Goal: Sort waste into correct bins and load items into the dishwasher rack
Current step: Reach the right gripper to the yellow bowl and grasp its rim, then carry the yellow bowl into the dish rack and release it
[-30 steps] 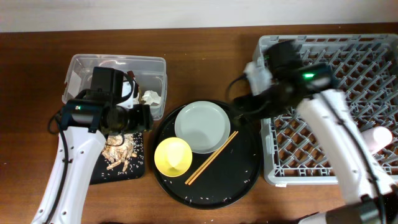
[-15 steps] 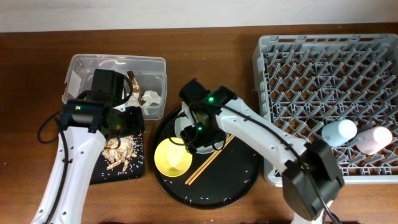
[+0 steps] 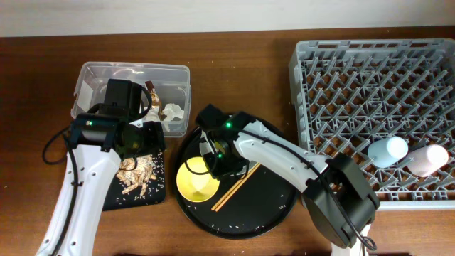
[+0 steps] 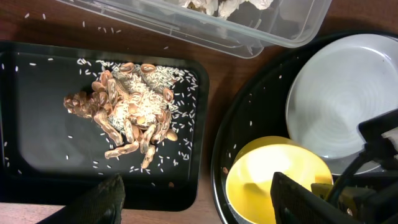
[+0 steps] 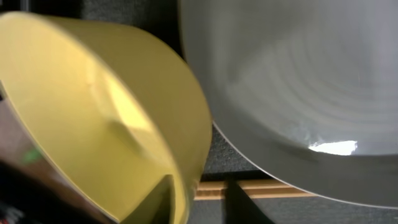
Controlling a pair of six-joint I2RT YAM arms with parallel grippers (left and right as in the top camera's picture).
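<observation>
My right gripper point(image 3: 213, 162) is shut on the rim of the small yellow bowl point(image 3: 193, 179), one finger inside it and one outside. In the right wrist view the bowl point(image 5: 93, 106) fills the left, with the pale grey plate point(image 5: 292, 81) beside it and the chopsticks point(image 5: 249, 186) lying below. My left gripper point(image 4: 199, 208) hangs open between the flat black tray point(image 4: 37, 143) of food scraps point(image 4: 127, 118) and the yellow bowl point(image 4: 273, 180), holding nothing. A light blue cup point(image 3: 387, 151) and a pink cup point(image 3: 429, 159) lie in the grey rack point(image 3: 355, 78).
The bowl, plate and chopsticks point(image 3: 231, 190) sit on a large round black tray point(image 3: 270, 206) sprinkled with rice grains. A clear tub point(image 3: 106, 75) holding a crumpled tissue point(image 3: 173, 112) stands at the back left, just behind the flat tray point(image 3: 117, 199).
My right arm swung from the rack to the round tray and its jaws closed on the yellow bowl's rim. The blue cup now lies in the rack. The left arm barely moved.
</observation>
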